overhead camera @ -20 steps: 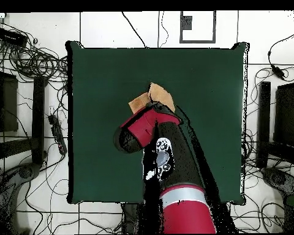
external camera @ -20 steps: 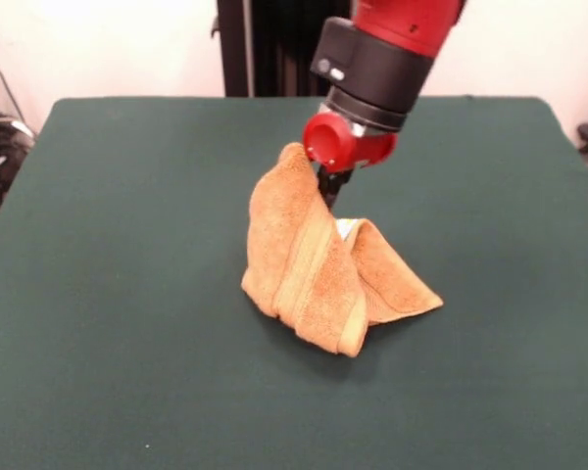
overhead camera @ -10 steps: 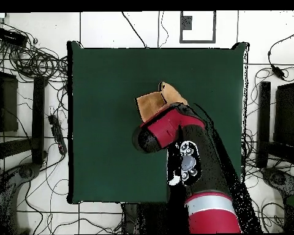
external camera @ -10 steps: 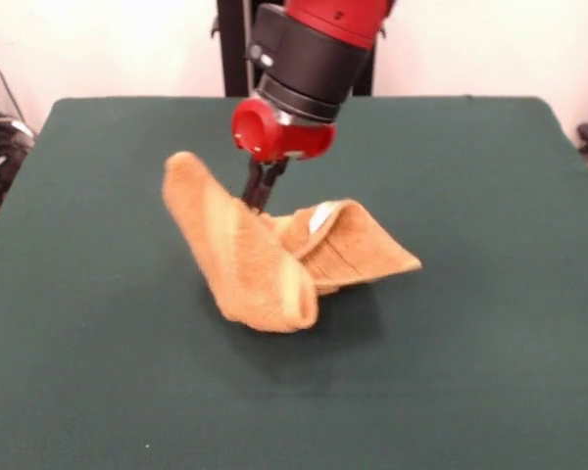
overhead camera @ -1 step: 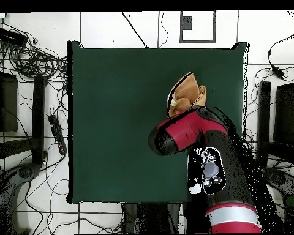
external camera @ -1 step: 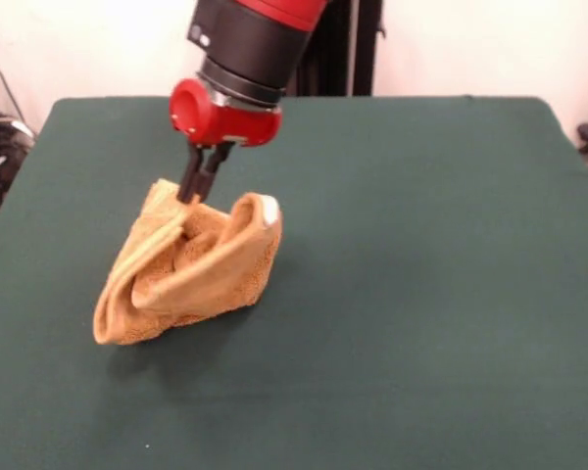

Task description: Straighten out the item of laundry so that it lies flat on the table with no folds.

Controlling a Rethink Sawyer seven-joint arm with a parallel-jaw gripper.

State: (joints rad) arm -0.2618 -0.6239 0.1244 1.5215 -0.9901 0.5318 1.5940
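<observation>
Green felt table (external camera @ -1 step: 451, 294): my pincer (external camera @ -1 step: 198, 191) pinches the bunched towel (external camera @ -1 step: 191, 269) by its top edge, mid-drag; next, I judge, pull it open.

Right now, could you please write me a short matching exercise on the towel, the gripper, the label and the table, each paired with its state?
Things:
1. towel
2. gripper
3. white label
4. table

States:
A. dark green, lying beneath everything
B. bunched and folded, one edge lifted
C. shut on the cloth's upper edge
D. showing at the top of a raised fold

Pairs: 1-B, 2-C, 3-D, 4-A
</observation>
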